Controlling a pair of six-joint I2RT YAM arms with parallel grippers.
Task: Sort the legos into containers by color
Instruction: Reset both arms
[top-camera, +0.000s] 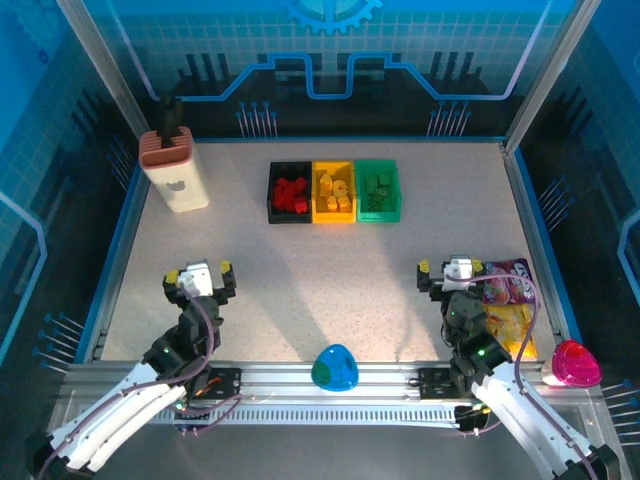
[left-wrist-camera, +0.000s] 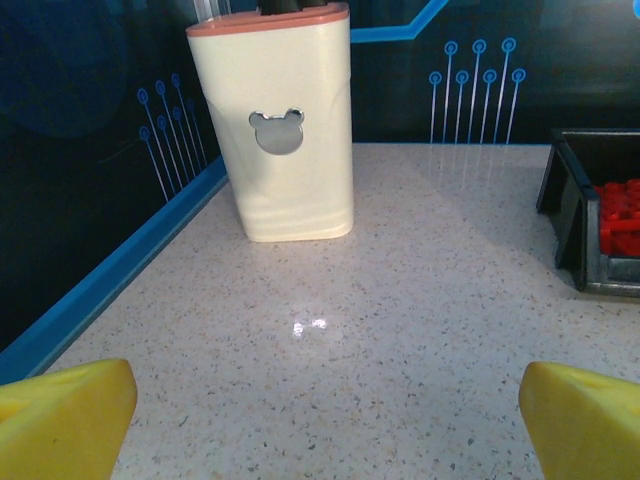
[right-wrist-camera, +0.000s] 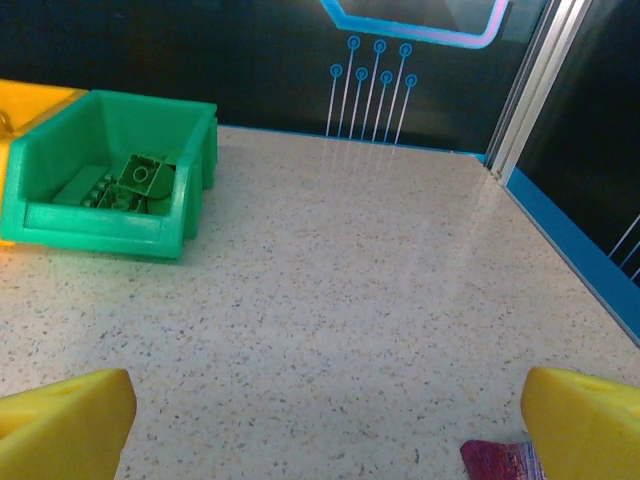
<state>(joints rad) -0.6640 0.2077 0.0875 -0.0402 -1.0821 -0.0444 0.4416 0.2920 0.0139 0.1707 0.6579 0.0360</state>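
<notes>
1. The three containers stand side by side at the far middle of the table (top-camera: 300, 290), touching: black bin (top-camera: 290, 217), yellow bin (top-camera: 334, 216), green bin (top-camera: 378, 216).
2. We see the legos lying by colour: red legos (top-camera: 291, 195) in the black bin, yellow legos (top-camera: 335, 192) in the yellow bin, green legos (top-camera: 378, 192) in the green bin.
3. The left gripper (top-camera: 199, 272) sits near the left front of the table, its fingers (left-wrist-camera: 60, 415) wide apart and holding nothing.
4. The right gripper (top-camera: 451, 268) sits near the right front, well apart from the bins, its fingers (right-wrist-camera: 585, 425) likewise spread on nothing.
5. In the left wrist view, we note a beige block (left-wrist-camera: 290, 130) ahead and the black bin's corner at the right.
6. The snack bags (top-camera: 505, 300) lie just beside the right gripper.
7. A blue-green egg (top-camera: 335, 368) rests at the near edge, between the arms.
</notes>
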